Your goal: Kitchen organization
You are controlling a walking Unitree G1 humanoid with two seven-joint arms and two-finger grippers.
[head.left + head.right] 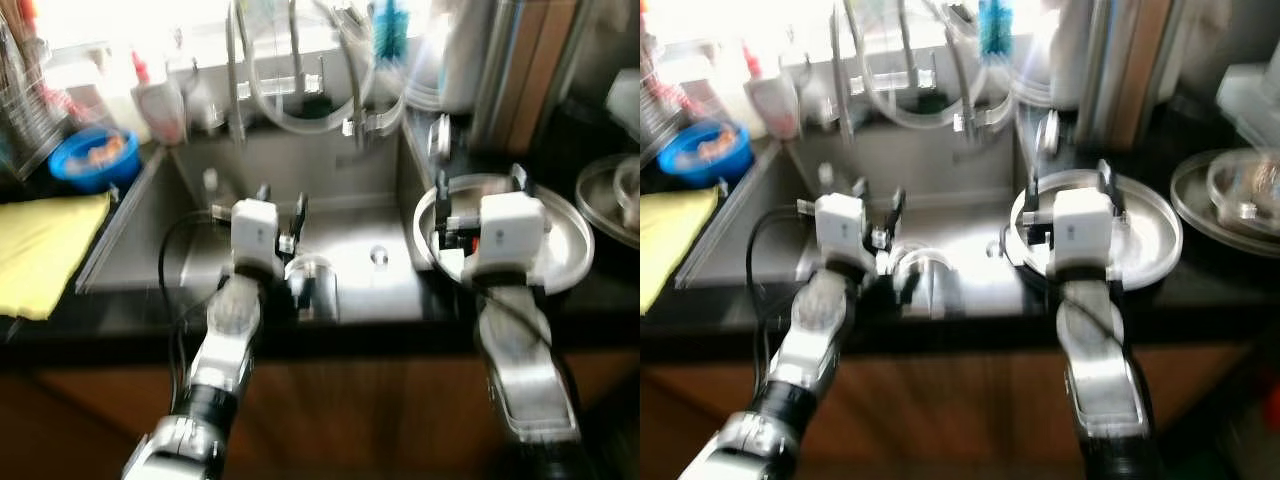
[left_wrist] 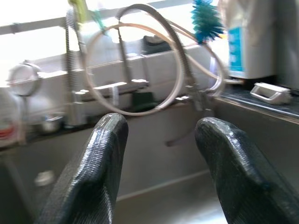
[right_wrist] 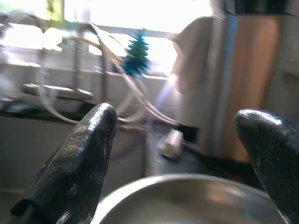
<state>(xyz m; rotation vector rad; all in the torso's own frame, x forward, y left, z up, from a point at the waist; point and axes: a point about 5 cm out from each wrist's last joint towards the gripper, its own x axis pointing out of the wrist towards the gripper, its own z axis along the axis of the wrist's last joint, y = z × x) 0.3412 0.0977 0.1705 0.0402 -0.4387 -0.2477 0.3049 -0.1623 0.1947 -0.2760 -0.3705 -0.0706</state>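
My left gripper (image 1: pixel 281 200) hovers open over the steel sink (image 1: pixel 350 215), with nothing between its fingers (image 2: pixel 100 154). A steel drain strainer sits in the sink just in front of that wrist. My right gripper (image 1: pixel 479 182) is open over a round steel plate (image 1: pixel 572 245) on the dark counter right of the sink. In the right wrist view the plate's rim (image 3: pixel 196 184) lies below the spread fingers (image 3: pixel 84 149). The whole picture is blurred.
Faucet pipes and looped hoses (image 1: pixel 300 80) rise behind the sink, with a blue brush (image 1: pixel 392 30) beside them. A blue bowl (image 1: pixel 95 158) and a yellow cloth (image 1: pixel 45 250) lie on the left counter. Another steel dish with a lid (image 1: pixel 612 195) sits far right.
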